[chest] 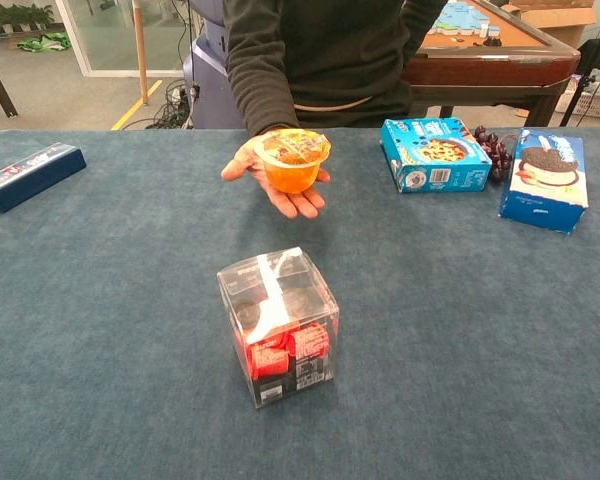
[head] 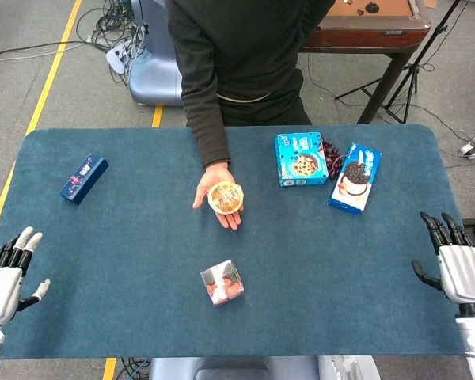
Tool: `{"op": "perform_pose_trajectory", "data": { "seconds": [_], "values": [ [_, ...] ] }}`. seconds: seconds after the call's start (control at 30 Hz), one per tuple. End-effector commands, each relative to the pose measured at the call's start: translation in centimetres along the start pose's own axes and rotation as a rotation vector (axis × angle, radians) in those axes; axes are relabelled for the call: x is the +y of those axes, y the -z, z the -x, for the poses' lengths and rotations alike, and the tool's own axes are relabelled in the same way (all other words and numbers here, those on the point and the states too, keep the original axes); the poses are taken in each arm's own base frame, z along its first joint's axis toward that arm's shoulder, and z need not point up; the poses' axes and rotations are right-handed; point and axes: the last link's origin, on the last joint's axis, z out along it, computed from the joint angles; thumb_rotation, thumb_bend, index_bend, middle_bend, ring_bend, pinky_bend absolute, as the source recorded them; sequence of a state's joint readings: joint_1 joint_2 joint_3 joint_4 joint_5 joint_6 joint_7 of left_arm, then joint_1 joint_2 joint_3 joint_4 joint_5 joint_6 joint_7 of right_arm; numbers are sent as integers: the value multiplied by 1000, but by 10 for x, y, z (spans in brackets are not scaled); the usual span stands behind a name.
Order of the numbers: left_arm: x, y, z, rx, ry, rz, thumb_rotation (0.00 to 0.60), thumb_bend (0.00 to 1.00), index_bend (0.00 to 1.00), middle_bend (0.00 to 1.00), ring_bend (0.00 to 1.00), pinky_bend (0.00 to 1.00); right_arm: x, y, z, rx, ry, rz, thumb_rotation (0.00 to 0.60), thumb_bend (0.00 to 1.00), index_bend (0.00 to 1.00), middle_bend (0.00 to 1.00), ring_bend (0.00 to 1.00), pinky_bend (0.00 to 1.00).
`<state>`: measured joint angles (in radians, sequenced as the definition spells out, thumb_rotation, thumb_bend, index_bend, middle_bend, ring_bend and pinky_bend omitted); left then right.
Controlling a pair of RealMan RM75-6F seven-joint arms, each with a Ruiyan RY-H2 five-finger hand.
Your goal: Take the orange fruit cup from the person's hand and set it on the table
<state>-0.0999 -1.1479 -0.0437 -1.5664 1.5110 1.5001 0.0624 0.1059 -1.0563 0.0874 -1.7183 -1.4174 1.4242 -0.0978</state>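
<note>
Blue table mat (head: 127, 237), orange fruit cup (chest: 292, 162) on person's palm (chest: 280, 190), labels unreadable

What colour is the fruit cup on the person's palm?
Orange, with a clear printed lid; the fruit cup shows best in the chest view.

Clear box (chest: 278, 325), navy box (head: 83, 178) — two blue cookie boxes (head: 302, 158).

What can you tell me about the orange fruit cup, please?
The orange fruit cup is a small clear plastic tub with orange contents and a sealed film lid. It sits upright on the person's open palm, held out above the blue table, behind the clear box. Neither robot hand touches it.
</note>
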Motion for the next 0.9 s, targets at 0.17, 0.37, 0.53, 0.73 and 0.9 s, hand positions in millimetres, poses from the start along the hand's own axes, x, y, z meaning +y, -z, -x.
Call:
{"op": "perform_pose_trajectory", "data": {
  "seconds": [0.17,0.37,0.53,0.73,0.9],
  "values": [
    [0,0,0,0,0,2,600,300,0,0,26,86,-2,0,0,-2,2,-9,600,299,0,154,14,158],
    [0,2,0,3,1,-2,600,300,0,0,26,86,-4,-1,-2,-1,4,-21,600,298,0,154,14,158],
    [-1,2,-1,3,0,-1,600,300,0,0,26,86,-6,-2,-2,-6,6,-33,600,299,0,154,14,158],
    [-1,3,-3,5,-1,-4,600,299,0,0,27,86,-13,-7,-1,-18,12,-73,600,299,0,154,14,158],
    [2,0,-3,0,-7,7,600,300,0,0,27,86,-28,-21,0,-40,4,-144,600,299,0,154,14,158]
  ]
}}
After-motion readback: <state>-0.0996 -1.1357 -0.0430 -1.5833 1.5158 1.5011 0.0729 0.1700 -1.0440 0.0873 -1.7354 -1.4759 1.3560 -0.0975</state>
